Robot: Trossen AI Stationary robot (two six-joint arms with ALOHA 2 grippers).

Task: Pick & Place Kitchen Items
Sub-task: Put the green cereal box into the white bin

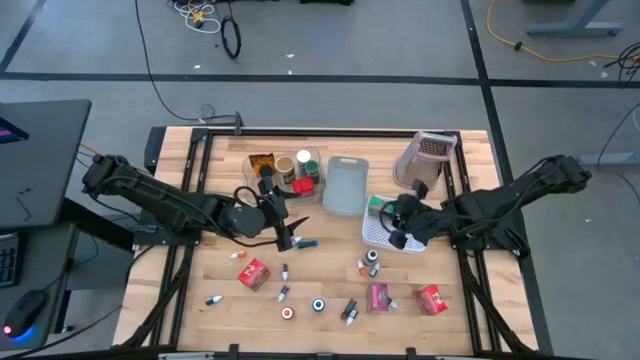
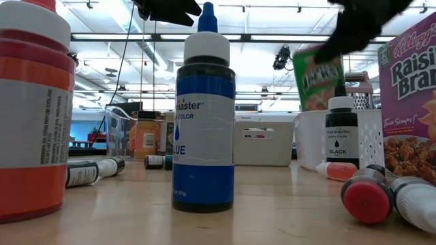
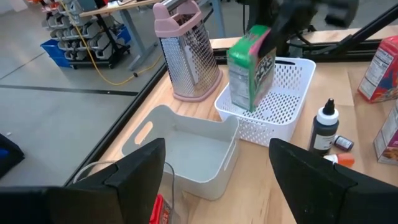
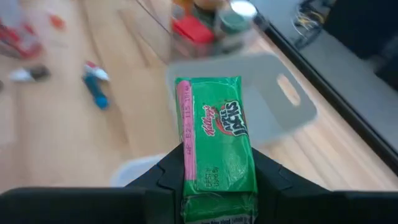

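Wooden table on a grey floor with cables; behind it, a bright room with ceiling lights. Scattered on the wood: red boxes, small bottles, a blue food-colour bottle. Along the far edge sit a clear bin, a grey bin, a white perforated basket and a pink-handled grater.

Right gripper reaches in from the right, hanging over the basket, fingers clamped on a green Apple Jacks box.

Left gripper hovers mid-table, fingers spread, holding nothing.

The low view cuts off both arms.
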